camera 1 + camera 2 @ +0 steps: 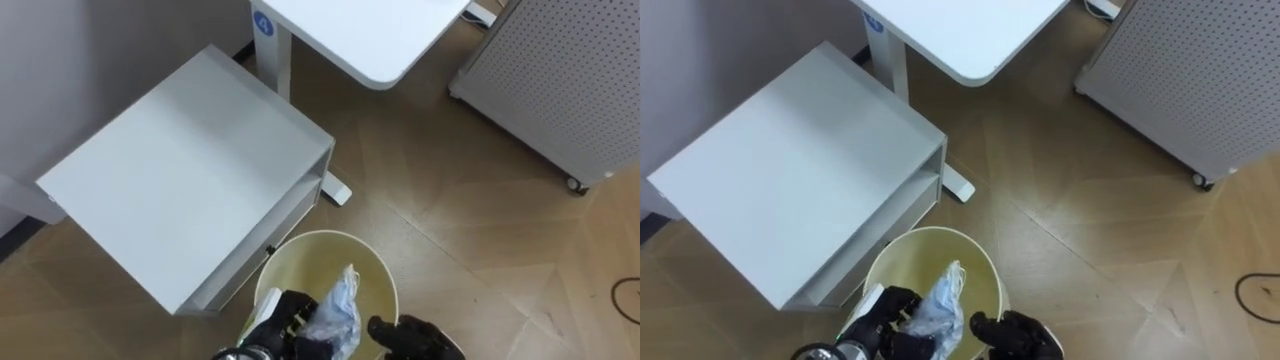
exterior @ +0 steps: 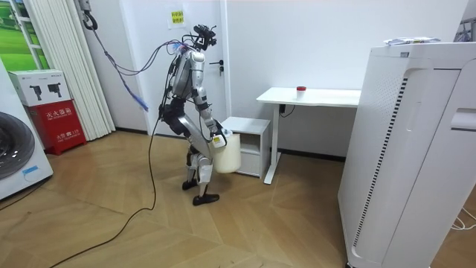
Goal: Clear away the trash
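Wad of garbage: a crumpled, bluish-white wad of garbage [image 1: 338, 305] that looks like thin film or tissue. It sits in the mouth of the bin, between the two hands, with one peak pointing up.
Left hand: the black left hand [image 1: 285, 318] has its fingers curled against the wad's left side, pinching it. The wrist is cut off by the lower edge.
Right hand: the black right hand [image 1: 415, 338] is at the bin's lower right rim, partly out of frame. Its grip cannot be told.
Bin: a round, pale yellow bin [image 1: 330, 236] with a smooth inner wall. Its near half is hidden by the hands and the frame edge, and its bottom is hidden by the wad.
Cabinet: a grey box cabinet [image 1: 190, 170] with a flat matt top and an open shelf slot on one side, touching or just beside the bin.
Desk: a white desk [image 1: 360, 30] with a smooth top and a rounded corner, cut off at the top. A small red thing [image 2: 300, 89] on it is too small to identify.
Panel: a white perforated panel [image 1: 560, 80] standing on a small caster [image 1: 575, 185].
Floor: wood-grain planks [image 1: 450, 230] laid at angles.
Stance: in the room view the robot stands with bent knees and leans over the bin, beside the cabinet.
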